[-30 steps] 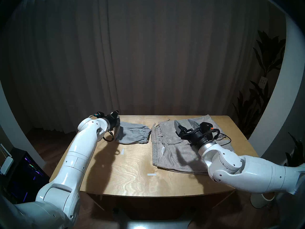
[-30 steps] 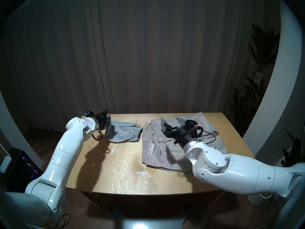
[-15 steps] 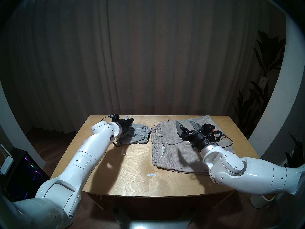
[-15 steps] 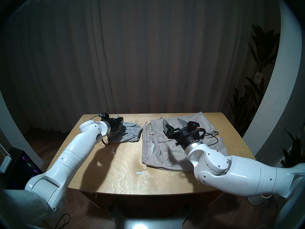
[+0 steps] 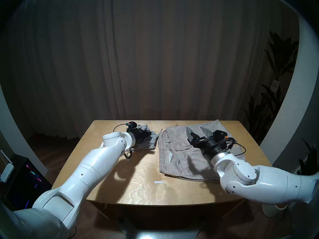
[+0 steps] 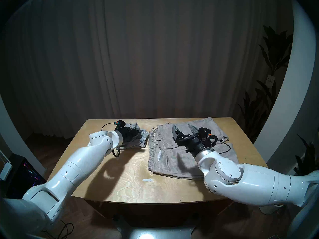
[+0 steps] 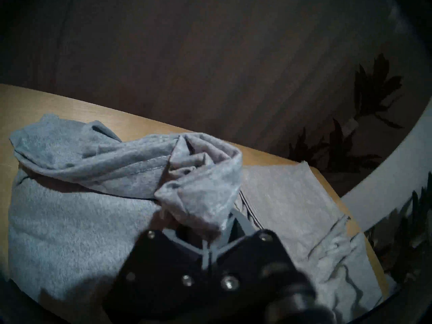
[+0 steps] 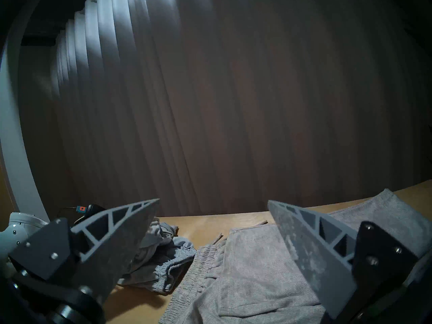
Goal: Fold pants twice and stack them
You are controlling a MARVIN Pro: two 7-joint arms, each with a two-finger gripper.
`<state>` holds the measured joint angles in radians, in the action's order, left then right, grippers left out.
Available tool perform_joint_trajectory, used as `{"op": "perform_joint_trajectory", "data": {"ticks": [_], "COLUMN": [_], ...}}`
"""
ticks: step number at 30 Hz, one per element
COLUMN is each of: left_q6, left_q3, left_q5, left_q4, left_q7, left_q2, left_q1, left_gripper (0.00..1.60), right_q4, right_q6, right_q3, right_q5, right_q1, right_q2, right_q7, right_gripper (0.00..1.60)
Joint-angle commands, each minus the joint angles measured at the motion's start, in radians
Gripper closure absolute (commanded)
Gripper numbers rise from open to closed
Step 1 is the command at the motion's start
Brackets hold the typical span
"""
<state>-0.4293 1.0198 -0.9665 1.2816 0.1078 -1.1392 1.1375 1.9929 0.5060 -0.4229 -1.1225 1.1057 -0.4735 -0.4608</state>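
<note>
Dark curtains (image 5: 155, 52) backed the wooden table (image 5: 138, 181). Beige pants (image 5: 183, 157) lay flat at its right under the wide-open right gripper (image 5: 197, 132); the left gripper (image 7: 205, 225) pinched the bunched grey pants (image 7: 70, 223) at far left.

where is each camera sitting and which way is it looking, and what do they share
Head pair: high behind the table, looking down and forward; both arms show.
Left wrist: low over the grey pants, facing the beige pants; left gripper has its jaws shut on grey cloth.
Right wrist: above the beige pants, facing the curtain; right gripper open.
Shared: both pants.
</note>
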Motion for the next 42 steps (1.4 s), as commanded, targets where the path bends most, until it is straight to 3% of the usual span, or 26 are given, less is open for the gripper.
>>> {"op": "perform_joint_trajectory", "data": {"ticks": [1, 2, 3, 4, 5, 14, 21, 35, 42], "left_q6": [0.033, 0.044, 0.047, 0.047, 0.062, 0.102, 0.137, 0.118, 0.112], "left_q3": [-0.042, -0.047, -0.051, -0.051, -0.051, -0.055, -0.043, -0.07, -0.086], "left_q5": [0.07, 0.081, 0.087, 0.087, 0.094, 0.104, 0.088, 0.089, 0.091], "left_q4": [0.07, 0.074, 0.071, 0.071, 0.059, 0.063, 0.05, 0.158, 0.144], "left_q7": [0.036, 0.034, 0.032, 0.032, 0.023, 0.021, 0.009, 0.047, 0.05], "left_q2": [0.074, 0.076, 0.076, 0.076, 0.065, 0.034, -0.023, 0.005, 0.003], "left_q1": [0.038, 0.042, 0.043, 0.043, 0.046, 0.044, 0.039, 0.077, 0.083], "left_gripper": [1.6, 1.34, 0.96, 0.96, 0.0, 0.0, 0.0, 0.0, 0.0], "right_q4": [0.006, 0.006, 0.005, 0.005, 0.004, 0.005, 0.005, 0.001, -0.003], "right_q6": [0.011, 0.011, 0.011, 0.011, 0.01, 0.008, 0.011, 0.015, 0.017], "right_q3": [-0.01, -0.01, -0.009, -0.009, -0.009, -0.009, -0.009, -0.012, -0.011], "right_q5": [-0.001, -0.002, -0.003, -0.003, -0.004, -0.003, -0.004, -0.02, -0.025], "right_q1": [-0.011, -0.012, -0.012, -0.012, -0.012, -0.011, -0.008, -0.01, -0.012], "right_q2": [-0.009, -0.009, -0.009, -0.009, -0.009, -0.008, -0.001, 0.009, 0.009], "right_q7": [0.014, 0.015, 0.018, 0.018, 0.021, 0.02, 0.022, 0.034, 0.039], "right_gripper": [0.0, 0.0, 0.0, 0.0, 0.0, 0.0, 0.0, 0.0, 0.0]}}
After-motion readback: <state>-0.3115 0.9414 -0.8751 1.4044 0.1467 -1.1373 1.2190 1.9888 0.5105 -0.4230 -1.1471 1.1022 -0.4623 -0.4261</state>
